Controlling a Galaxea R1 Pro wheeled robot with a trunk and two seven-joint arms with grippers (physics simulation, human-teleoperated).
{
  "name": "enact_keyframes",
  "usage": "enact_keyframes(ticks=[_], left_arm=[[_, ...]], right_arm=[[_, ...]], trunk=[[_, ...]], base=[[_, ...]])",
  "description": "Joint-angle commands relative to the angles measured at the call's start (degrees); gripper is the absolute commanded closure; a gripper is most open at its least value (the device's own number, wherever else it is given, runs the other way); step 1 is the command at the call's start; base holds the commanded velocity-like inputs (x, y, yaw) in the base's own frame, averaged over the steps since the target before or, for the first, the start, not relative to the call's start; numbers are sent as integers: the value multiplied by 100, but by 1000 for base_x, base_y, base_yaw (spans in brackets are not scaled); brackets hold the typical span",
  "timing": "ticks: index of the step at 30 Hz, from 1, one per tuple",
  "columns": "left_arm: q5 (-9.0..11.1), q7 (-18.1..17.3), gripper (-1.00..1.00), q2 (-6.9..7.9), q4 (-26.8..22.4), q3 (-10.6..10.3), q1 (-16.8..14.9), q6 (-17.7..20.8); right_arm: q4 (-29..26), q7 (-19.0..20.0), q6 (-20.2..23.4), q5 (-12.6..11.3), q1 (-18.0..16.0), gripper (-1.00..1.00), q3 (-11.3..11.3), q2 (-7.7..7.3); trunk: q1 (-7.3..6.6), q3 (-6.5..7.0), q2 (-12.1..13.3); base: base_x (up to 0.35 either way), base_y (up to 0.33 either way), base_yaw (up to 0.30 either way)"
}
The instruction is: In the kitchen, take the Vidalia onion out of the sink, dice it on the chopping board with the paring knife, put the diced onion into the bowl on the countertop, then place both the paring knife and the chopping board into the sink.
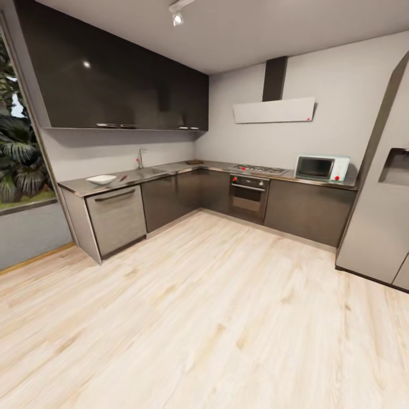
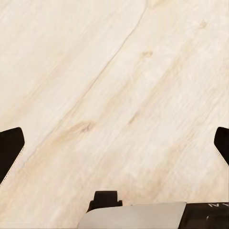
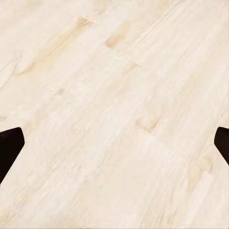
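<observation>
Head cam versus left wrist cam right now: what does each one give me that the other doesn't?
Head view alone: the kitchen ahead, with the countertop, a white bowl near its left end, the faucet over the sink, the stove, the microwave and the fridge.

Left wrist view alone: the left gripper, its dark fingertips spread wide with nothing between them, pointing down at bare planks.

Shared: the pale wooden floor.
</observation>
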Motion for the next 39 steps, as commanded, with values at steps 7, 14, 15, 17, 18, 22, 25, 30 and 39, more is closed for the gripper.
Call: enact_keyframes(ticks=[7,14,15,17,18,22,25,30,39], left_arm=[[-1,0,-100,1,-6,-5,1,-9],[-3,0,-100,1,-6,-5,1,-9],[-2,0,-100,1,-6,-5,1,-9],[-2,1,-100,1,-6,-5,1,-9],[-2,1,-100,1,-6,-5,1,-9],[-3,2,-100,1,-6,-5,1,-9],[-3,4,-100,1,-6,-5,1,-9],[-4,3,-100,1,-6,-5,1,-9],[-4,1,-100,1,-6,-5,1,-9]], right_arm=[[3,-13,-17,2,-3,-100,0,2],[3,-13,-17,2,-3,-100,0,2],[2,-13,-17,2,-3,-100,0,2],[1,-13,-17,2,-3,-100,0,2],[2,-13,-17,2,-3,-100,0,2],[0,-13,-17,2,-3,-100,0,2],[1,-13,-17,2,-3,-100,0,2],[3,-13,-17,2,-3,-100,0,2],[-3,-13,-17,2,-3,-100,0,2]], trunk=[[4,-5,-2],[4,-5,-2],[4,-5,-2],[4,-5,-2],[4,-5,-2],[4,-5,-2],[4,-5,-2],[4,-5,-2],[4,-5,-2]], base=[[344,0,0],[344,0,0],[344,0,0],[344,0,0],[344,0,0],[344,0,0],[344,0,0],[344,0,0],[344,0,0]])
